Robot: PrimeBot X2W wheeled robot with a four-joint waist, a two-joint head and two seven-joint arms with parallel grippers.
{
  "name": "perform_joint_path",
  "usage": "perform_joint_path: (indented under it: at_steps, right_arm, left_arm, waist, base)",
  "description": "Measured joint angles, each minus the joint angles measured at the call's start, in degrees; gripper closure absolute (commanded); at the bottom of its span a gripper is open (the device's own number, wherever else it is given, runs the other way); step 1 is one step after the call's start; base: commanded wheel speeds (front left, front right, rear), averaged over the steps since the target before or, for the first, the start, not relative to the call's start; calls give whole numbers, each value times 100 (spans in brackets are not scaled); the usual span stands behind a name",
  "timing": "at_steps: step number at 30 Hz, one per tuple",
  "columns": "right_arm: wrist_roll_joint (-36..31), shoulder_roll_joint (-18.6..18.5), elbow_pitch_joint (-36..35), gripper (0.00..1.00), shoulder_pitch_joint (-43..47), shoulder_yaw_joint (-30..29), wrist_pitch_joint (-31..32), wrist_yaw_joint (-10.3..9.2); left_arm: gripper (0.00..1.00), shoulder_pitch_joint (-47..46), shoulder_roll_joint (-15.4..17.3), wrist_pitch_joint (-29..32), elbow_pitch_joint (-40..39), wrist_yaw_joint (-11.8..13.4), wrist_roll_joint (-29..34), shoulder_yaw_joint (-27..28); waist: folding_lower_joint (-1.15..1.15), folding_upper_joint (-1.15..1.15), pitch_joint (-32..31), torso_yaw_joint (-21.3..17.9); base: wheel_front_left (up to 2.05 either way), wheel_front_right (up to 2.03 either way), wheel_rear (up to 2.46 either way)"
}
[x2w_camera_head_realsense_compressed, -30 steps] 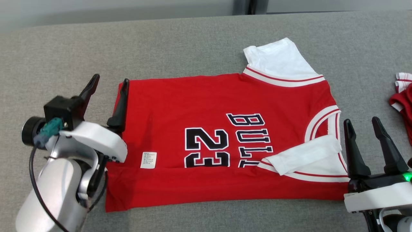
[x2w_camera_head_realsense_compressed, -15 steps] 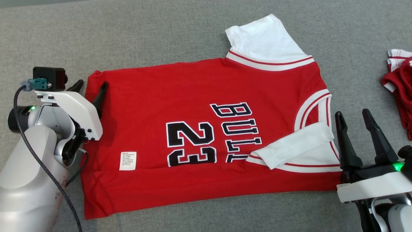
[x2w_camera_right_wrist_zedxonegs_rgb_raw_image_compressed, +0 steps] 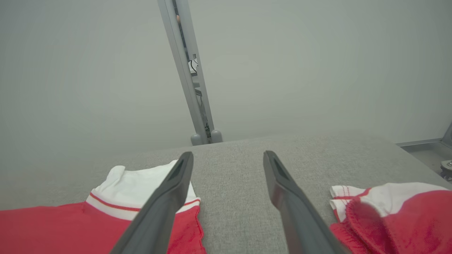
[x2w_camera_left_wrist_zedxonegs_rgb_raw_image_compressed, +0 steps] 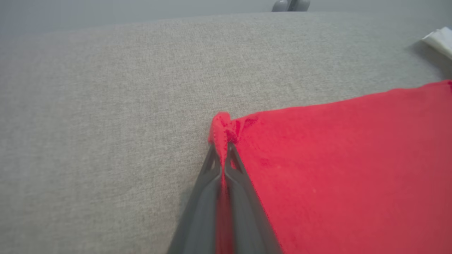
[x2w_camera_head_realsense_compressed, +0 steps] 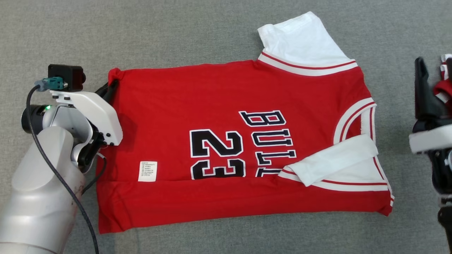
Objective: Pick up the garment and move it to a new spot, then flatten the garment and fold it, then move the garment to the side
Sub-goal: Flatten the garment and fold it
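**Fig. — Grey cloth-covered worktop (x2w_camera_head_realsense_compressed: 212, 31), head and wrist views.** The surface is a plain woven grey fabric, evenly lit. A red basketball jersey (x2w_camera_head_realsense_compressed: 219, 91) — numbered 23, with white sleeves — lies spread flat across the middle of the worktop. Its collar points toward the robot's right and its hem toward the left. The near long edge is folded over onto the body, covering the lower part of the print. One white sleeve (x2w_camera_head_realsense_compressed: 300, 38) lies out on the far side and the other (x2w_camera_head_realsense_compressed: 335, 160) is turned in over the chest.

The left pincer (x2w_camera_left_wrist_zedxonegs_rgb_raw_image_compressed: 222, 148) is closed on the far hem corner, with red cloth bunched between its fingertips. The right pincer (x2w_camera_right_wrist_zedxonegs_rgb_raw_image_compressed: 227, 154) stands wide and holds nothing. It is above the bare strip between the jersey's collar end and a crumpled red-and-white garment (x2w_camera_right_wrist_zedxonegs_rgb_raw_image_compressed: 395, 215) at the worktop's right.

Behind the far edge stands a pale grey wall (x2w_camera_right_wrist_zedxonegs_rgb_raw_image_compressed: 88, 70) with a slim metal post (x2w_camera_right_wrist_zedxonegs_rgb_raw_image_compressed: 185, 70) — two rounded grey feet (x2w_camera_right_wrist_zedxonegs_rgb_raw_image_compressed: 206, 137) at its base.
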Motion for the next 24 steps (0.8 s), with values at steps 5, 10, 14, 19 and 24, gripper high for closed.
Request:
perform_joint_path:
  at_steps: [5,10,14,19,24]
  right_arm:
    - [312,-498,959,0,-1161,257,137,0]
    - [680,-934,1878,0,-2201,968,524,0]
    - [1128,-1250,2380,0,-2876,1699,1099,0]
    - [1772,-1701,2604,0,-3484,2647,1908,1]
    - [2045,-1992,2750,0,-3851,3208,2226,0]
  left_arm:
    - [100,-251,-211,-77,-26,-38,43,-181]
    - [100,-517,-466,-126,-99,-81,82,-401]
    - [100,-708,-657,-180,-148,-90,100,-591]
    - [100,-893,-838,-272,-157,-97,98,-766]
    - [100,-1008,-900,-370,-144,-116,75,-865]
  waist:
    - [0,0,139,249]
    - [0,0,340,569]
    - [0,0,515,830]
    - [0,0,738,1114]
    - [0,0,901,1263]
  base:
    - [0,0,0]
    - [0,0,0]
    - [0,0,0]
    - [0,0,0]
    - [0,0,0]
